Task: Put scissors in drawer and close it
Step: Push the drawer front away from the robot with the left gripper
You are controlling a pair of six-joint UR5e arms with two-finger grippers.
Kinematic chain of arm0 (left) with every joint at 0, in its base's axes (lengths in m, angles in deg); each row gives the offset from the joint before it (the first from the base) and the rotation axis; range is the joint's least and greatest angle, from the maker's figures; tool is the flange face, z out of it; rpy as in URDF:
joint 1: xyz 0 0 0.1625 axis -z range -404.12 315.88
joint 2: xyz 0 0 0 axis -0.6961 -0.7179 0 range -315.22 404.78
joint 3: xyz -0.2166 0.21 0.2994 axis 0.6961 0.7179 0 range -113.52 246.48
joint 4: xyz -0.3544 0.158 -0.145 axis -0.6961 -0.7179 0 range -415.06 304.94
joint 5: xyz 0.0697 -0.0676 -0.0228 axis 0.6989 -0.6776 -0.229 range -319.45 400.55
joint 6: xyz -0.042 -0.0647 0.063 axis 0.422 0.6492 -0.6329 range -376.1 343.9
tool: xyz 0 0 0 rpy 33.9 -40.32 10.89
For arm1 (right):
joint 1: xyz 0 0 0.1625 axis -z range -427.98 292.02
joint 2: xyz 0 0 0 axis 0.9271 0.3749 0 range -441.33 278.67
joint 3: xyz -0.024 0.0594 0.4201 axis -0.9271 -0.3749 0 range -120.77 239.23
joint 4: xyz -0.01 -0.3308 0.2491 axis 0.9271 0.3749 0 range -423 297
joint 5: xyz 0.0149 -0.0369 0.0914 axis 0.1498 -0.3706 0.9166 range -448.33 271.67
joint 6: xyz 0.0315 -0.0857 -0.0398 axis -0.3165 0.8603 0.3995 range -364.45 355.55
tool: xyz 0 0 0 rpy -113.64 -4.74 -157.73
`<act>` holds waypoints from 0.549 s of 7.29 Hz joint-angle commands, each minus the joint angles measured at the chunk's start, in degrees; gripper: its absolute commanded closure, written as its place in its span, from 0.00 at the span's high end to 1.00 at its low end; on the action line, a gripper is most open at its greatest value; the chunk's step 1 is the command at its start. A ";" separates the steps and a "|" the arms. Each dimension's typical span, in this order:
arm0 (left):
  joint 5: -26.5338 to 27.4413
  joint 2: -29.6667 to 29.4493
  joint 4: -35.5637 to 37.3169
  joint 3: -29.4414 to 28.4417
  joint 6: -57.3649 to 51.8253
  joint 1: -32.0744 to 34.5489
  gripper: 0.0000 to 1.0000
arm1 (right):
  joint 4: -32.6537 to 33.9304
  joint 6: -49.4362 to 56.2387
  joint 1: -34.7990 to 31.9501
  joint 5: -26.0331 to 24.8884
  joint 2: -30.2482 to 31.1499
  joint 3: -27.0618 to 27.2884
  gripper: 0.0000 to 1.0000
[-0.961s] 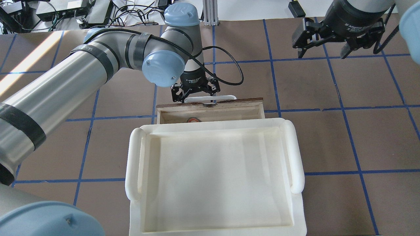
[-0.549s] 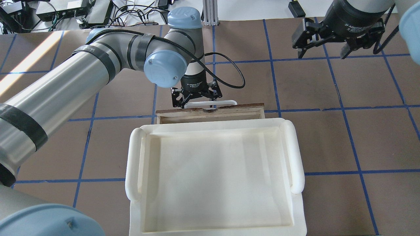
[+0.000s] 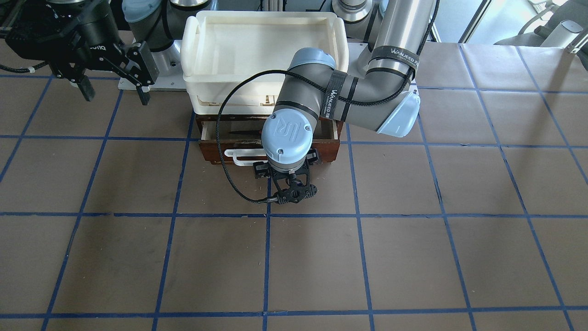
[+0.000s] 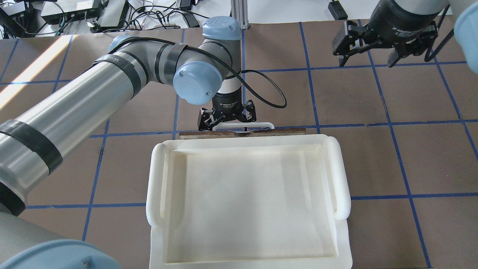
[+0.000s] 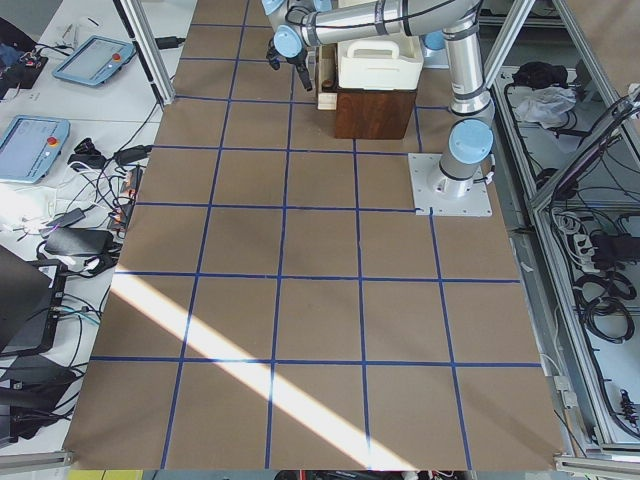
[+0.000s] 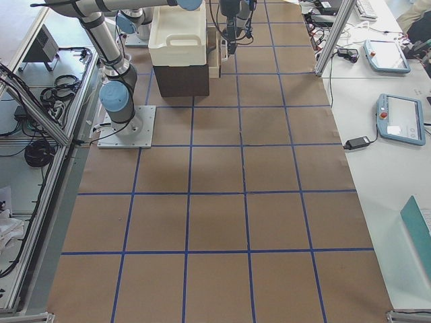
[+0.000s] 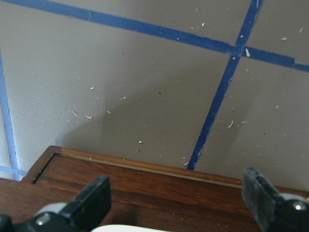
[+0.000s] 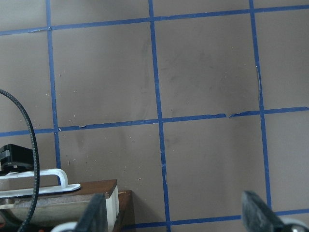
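**Drawer nearly home, scissors inside**

A cream tray (image 4: 338, 175) fills the middle of the overhead view and hides almost all of the dark wooden drawer (image 3: 211, 154) below it. From across the table a strip of the pale interior is still exposed, so the drawer looks not quite shut.

The left gripper (image 4: 227, 125) stands at the drawer front with its fingers spread wide. They stand against the outer side of the white bar handle (image 4: 261, 124) without pinching it. The right gripper (image 4: 368, 59) hangs well apart over bare table, fingers also spread and empty.

A thin dark shape in the exposed strip appears to be the scissors (image 3: 243, 132), lying flat inside the drawer.

The drawer is probably stiff and fairly light, sliding on plain wood, so it could skew or stick if pressed off-centre. The best contact is likely the middle of the handle or the flat front beside it. The scissors are small, hard and loose, and may skid if the drawer stops sharply.

A second ago the overhead view showed the open interior and an orange-lined handle loop. Half a second ago only a sliver of the interior remained. Now just the front's top edge shows past the tray, and the left gripper has moved in with it. The right gripper has not moved.
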 commanded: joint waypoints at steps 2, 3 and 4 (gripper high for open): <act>0.11 0.60 -0.66 -0.37 -0.05 -0.37 1.00 | -0.01 0.05 0.00 -0.09 0.06 0.06 1.00; 0.29 0.25 0.83 -1.07 -0.05 -0.81 1.00 | -0.01 0.05 0.00 -0.09 0.06 0.06 1.00; 0.55 -0.36 1.80 -2.47 -0.13 -1.07 1.00 | -0.01 0.05 0.00 -0.18 0.06 0.06 1.00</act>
